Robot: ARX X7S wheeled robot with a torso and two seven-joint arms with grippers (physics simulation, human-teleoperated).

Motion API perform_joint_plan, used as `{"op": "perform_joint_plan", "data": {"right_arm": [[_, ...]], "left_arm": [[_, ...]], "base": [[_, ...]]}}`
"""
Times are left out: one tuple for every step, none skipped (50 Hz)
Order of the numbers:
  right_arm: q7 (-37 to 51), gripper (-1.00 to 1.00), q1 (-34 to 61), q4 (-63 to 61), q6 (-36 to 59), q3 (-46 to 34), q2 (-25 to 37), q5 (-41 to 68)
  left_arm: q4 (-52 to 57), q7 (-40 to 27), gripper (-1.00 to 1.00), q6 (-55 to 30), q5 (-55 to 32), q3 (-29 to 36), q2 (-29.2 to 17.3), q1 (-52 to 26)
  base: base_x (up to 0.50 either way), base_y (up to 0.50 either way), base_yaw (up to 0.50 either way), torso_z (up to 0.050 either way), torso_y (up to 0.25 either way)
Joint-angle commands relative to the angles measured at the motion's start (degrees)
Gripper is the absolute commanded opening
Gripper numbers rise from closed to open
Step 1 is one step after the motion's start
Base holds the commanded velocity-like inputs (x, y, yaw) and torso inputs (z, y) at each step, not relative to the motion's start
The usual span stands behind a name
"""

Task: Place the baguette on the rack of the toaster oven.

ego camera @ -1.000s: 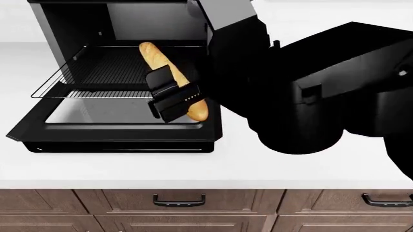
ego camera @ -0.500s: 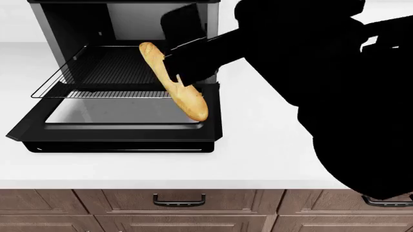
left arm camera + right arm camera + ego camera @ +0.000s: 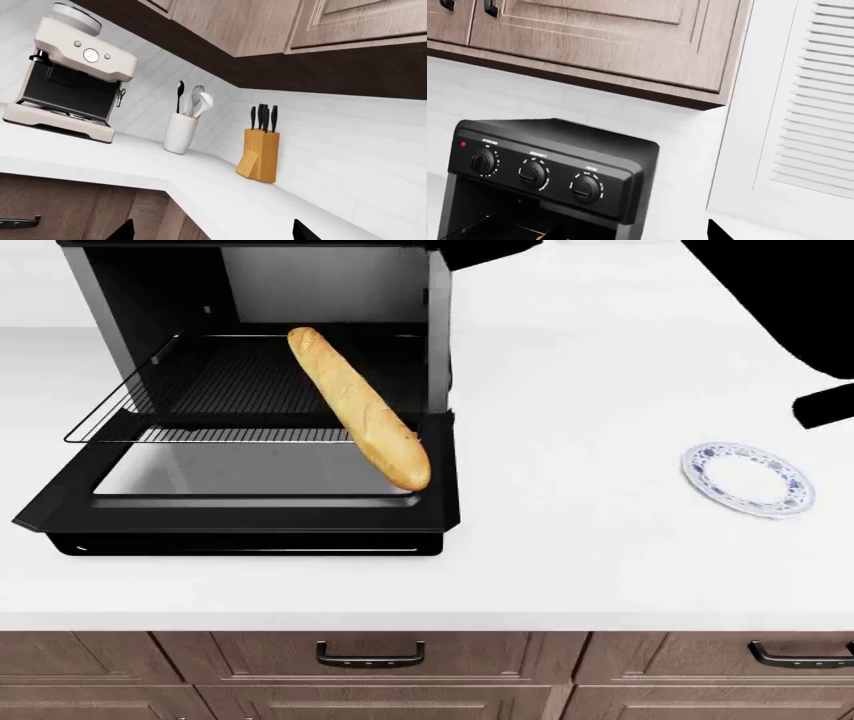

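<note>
Golden-tan baguette (image 3: 358, 406) lay diagonally on the black wire rack (image 3: 214, 390), upper left; dial labels were unreadable; neither claw's state could be told.

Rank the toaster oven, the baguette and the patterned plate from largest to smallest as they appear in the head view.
1. toaster oven, by far the largest, even though its top is cut off by the frame.
2. baguette, long and slim, lying diagonally across the rack.
3. plate, shorter across than the baguette's length.
</note>
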Motion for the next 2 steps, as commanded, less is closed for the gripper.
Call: {"op": "perform_joint_plan", "data": {"right_arm": [[0.43,1.0,4.87,1.37,0.87,1.0,1.16,0.63],[0.4,1.0,5.05,1.47,0.94,0.98,1.17,0.61]], "left_arm": [[-0.12,0.04,1.0,0.2,-0.28,-0.01,-0.07,0.08],[-0.17,0.06,1.0,0.23,-0.28,0.01,-0.06,0.07]], "base": [[0.0,0.0,0.0,0.0,0.0],[0.0,0.0,0.0,0.0,0.0]]}}
